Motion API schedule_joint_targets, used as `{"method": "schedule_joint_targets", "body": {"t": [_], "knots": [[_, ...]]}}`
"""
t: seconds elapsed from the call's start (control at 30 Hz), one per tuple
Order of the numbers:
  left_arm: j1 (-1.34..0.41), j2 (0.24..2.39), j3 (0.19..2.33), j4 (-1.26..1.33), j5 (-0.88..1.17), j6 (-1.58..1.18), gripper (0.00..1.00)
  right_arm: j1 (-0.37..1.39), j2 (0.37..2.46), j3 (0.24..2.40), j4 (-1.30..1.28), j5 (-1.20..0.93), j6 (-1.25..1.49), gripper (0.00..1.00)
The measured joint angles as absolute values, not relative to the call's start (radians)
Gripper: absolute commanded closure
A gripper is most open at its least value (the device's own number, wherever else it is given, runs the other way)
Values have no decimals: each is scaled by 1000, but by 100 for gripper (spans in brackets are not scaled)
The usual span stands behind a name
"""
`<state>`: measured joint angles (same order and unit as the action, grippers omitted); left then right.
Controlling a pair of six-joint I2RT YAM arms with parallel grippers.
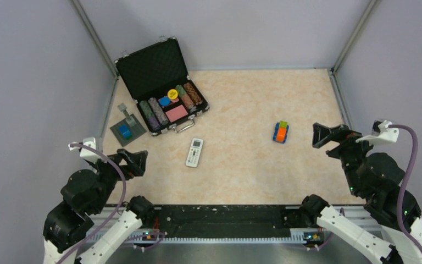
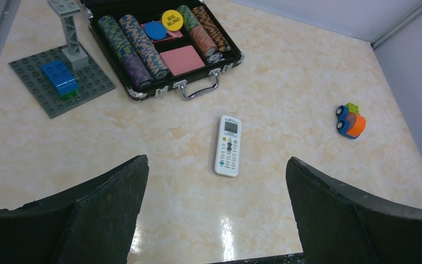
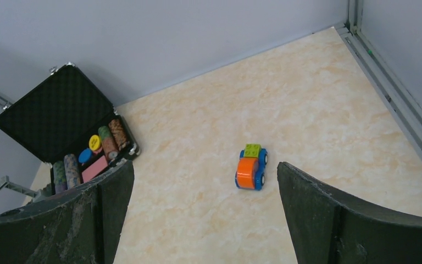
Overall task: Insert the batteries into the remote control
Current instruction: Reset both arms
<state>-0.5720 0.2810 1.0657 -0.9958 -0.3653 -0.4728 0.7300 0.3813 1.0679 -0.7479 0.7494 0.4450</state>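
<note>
- L gripper point(image 1: 133, 161): fingers spread wide, nothing between them. R gripper point(image 1: 327, 135): same, wide apart and empty.
- The remote control point(image 1: 194, 152) lies mid-left on the table point(image 1: 242, 176), face up. Screen & buttons show, so the batt. compartment must be underneath, hidden.
- Key relation: it sits ahead of my L fingers point(image 2: 104, 203), a bit to their right, not touching. In the L wrist view it's roughly centred in the gap.
- Long axis runs approx near-to-far, screen end away from me, tipped slightly right.
- L arm clearly nearer. R is well apart, w/ the toy car point(image 1: 280, 132) closer to it than the remote.
- Count: 1 remote. The batteries: 0 visible in any view, can't tell where they are.
- Also 1 toy car, 1 open chip case point(image 1: 151, 69), 1 grey plate point(image 2: 90, 82) w/ 1 blue block point(image 2: 59, 76).
</note>
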Motion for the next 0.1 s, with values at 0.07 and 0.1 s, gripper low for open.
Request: {"method": "schedule_joint_targets", "body": {"t": [0.07,0.1], "knots": [[-572,299,1086,-1017,-381,-474,1,730,381,1068,-748,743,446,1],[-572,306,1094,-1023,-385,-474,1,730,381,1068,-748,740,446,1]]}}
